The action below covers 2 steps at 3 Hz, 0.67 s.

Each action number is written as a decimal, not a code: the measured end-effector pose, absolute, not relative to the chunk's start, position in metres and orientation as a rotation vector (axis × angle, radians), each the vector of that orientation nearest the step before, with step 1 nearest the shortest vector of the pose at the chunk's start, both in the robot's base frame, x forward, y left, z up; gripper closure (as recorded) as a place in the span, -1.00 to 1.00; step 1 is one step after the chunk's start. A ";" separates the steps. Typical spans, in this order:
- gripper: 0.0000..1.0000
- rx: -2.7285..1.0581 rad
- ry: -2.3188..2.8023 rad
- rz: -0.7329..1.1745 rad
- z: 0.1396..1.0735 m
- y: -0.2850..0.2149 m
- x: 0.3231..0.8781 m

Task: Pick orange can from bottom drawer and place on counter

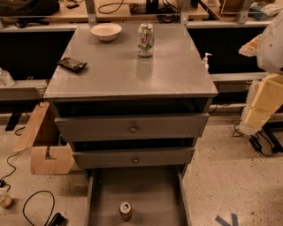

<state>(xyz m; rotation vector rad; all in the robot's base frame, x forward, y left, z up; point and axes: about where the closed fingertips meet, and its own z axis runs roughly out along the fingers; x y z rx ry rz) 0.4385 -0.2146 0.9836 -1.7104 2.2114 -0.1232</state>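
Observation:
The orange can (126, 211) stands upright on the floor of the open bottom drawer (146, 190), near its front middle, silver top showing. The counter (128, 66) is the grey square top of the cabinet above it. My arm and gripper (260, 103) hang at the right edge of the camera view, right of the cabinet at about the level of the counter in the picture. The gripper is well apart from the can and holds nothing that shows.
On the counter stand a white-and-green can (145, 39), a white bowl (106, 31) and a flat black device (72, 65). Two shut knobbed drawers (132, 128) overhang the bottom drawer. An open cardboard box and cables (37, 207) lie left. A wooden bench (110, 11) runs behind.

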 end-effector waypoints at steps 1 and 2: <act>-1.00 -1.710 2.211 -0.123 0.984 -0.215 0.438; -1.00 -1.683 2.163 -0.057 0.962 -0.221 0.439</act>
